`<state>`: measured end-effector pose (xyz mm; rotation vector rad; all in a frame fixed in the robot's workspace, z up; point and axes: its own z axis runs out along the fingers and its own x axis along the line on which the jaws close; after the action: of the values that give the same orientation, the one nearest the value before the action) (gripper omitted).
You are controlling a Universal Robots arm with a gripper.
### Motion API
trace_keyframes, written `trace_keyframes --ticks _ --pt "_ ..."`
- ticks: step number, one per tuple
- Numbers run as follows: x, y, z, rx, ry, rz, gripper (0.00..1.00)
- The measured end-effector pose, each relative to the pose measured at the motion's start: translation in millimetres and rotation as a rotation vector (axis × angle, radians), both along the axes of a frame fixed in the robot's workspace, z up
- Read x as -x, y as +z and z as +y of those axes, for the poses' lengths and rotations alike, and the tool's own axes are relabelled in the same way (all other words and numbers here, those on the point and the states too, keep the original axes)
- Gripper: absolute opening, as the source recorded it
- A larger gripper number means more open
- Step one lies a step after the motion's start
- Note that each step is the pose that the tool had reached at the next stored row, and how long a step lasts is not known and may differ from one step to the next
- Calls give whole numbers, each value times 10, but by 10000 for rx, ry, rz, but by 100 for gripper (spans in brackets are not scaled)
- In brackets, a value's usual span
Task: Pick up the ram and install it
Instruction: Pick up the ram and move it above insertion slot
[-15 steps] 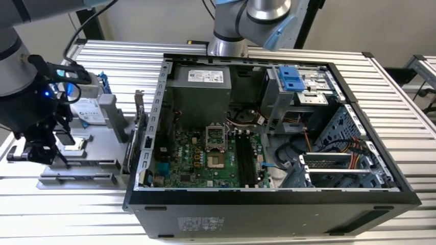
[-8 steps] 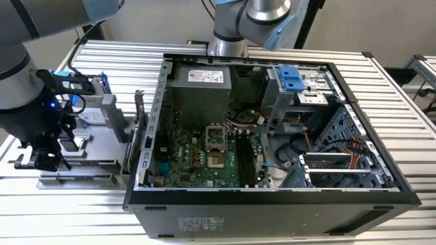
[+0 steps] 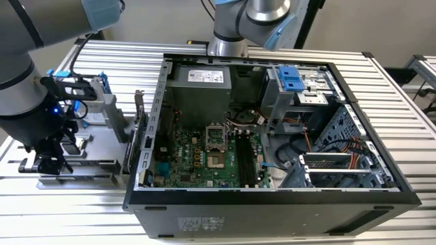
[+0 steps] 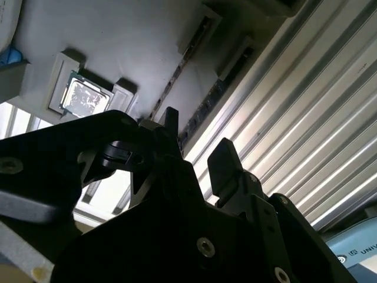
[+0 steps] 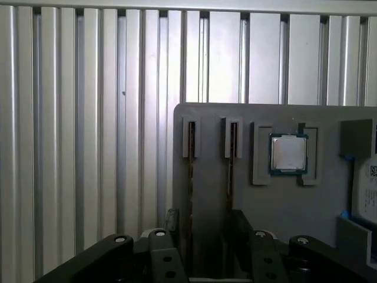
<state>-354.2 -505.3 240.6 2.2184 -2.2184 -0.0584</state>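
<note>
Ram [image 5: 191,183] is seen on edge in a narrow slot of a grey fixture plate [image 5: 212,118] in the first wrist view; a second stick [image 5: 230,177] is held in the parallel slot just beside it; which of the two is meant cannot be told. A processor chip [image 5: 288,153] is seated in a recess of the same plate, beside the second stick. The tool [image 5: 206,227] is held over the plate with its fingers [image 5: 241,224] spread apart; nothing is gripped between them, and only the stick farther from the chip is lined up with the gap; whether either is touched cannot be told. In the second wrist view the tool [image 4: 197,132] is shown from below, its two black fingertips parted. In the exterior view the tool [image 3: 49,166] is placed at the fixture on the slatted metal counter [image 3: 381,92], toward the exterior view's left; the open computer case [image 3: 272,196] is set beside it, with the green motherboard [image 3: 204,158] and its black memory slots [image 3: 245,153] exposed.
</note>
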Motion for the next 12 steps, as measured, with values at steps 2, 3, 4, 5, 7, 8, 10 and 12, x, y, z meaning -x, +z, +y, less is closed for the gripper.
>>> trace_keyframes --ticks 2,3,4,5,7,8,10,12 --pt "3 -35 -3 1 -2 -1 100" --pt "4 -53 -6 1 -2 -1 100" --pt "4 -71 -9 3 -1 -1 100" --pt "4 -89 -16 4 -1 1 100" --pt "4 -123 -34 4 -1 0 100" --pt "4 -140 -45 3 -1 -1 100" --pt "4 -174 -74 3 -1 -1 100" --pt "4 -210 -101 2 -1 -1 100"
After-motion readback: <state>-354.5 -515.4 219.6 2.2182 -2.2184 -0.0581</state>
